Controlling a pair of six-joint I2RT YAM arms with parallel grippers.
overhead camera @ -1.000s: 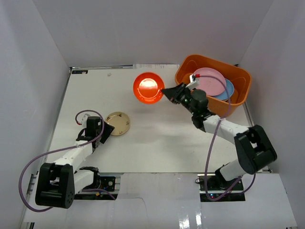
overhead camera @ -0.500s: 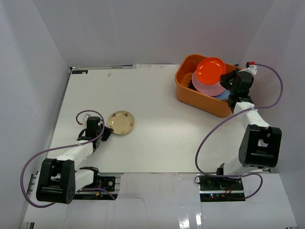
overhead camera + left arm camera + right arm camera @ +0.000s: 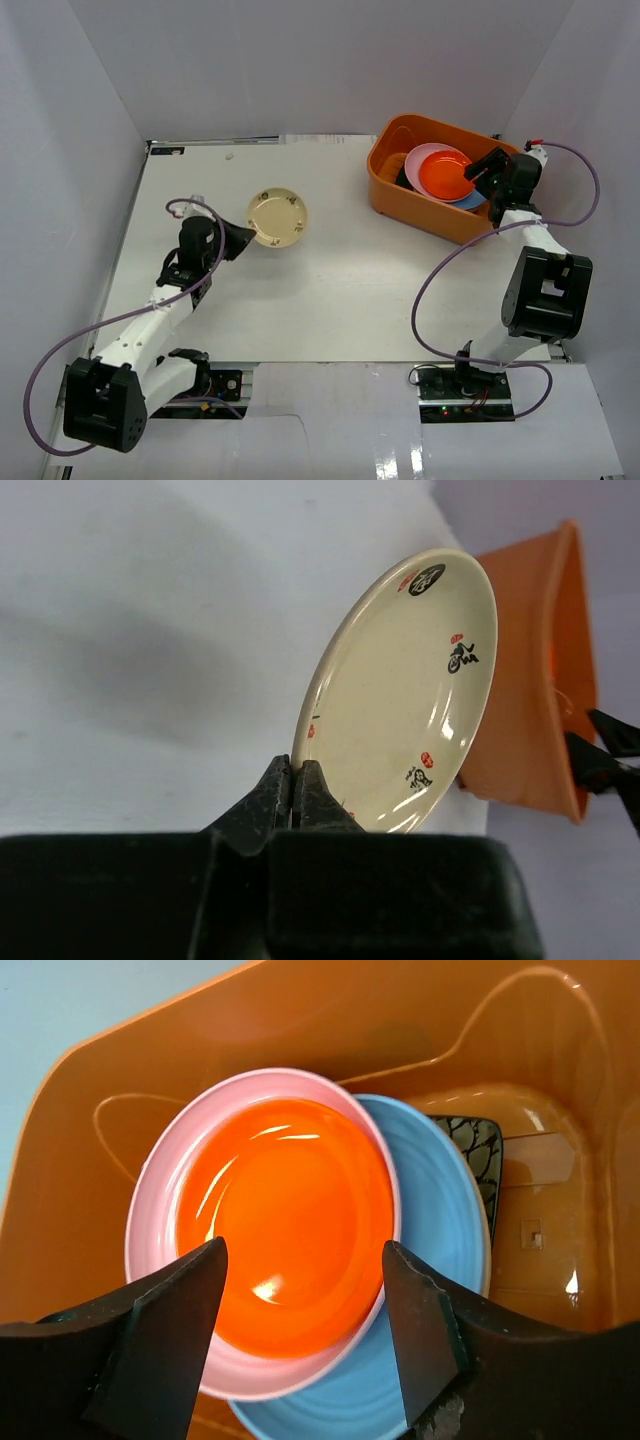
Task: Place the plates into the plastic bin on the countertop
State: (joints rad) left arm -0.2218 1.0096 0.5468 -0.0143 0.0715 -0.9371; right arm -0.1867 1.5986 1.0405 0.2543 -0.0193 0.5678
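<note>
Between closed fingers of the left gripper [image 3: 293, 772] sits the beige plate [image 3: 405, 690], tilted aloft; the right gripper [image 3: 303, 1252], fingers spread, hovers over the red plate [image 3: 285, 1190].

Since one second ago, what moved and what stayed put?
The right gripper carried the round red plate into the orange plastic bin and let go. The left gripper lifted the small beige patterned plate up and rightward. The bin, pink plate and blue plate stayed.

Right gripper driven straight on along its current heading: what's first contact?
Probably the red plate, lying in the pink plate inside the plastic bin; the open jaws frame it. Depth is unclear.
</note>
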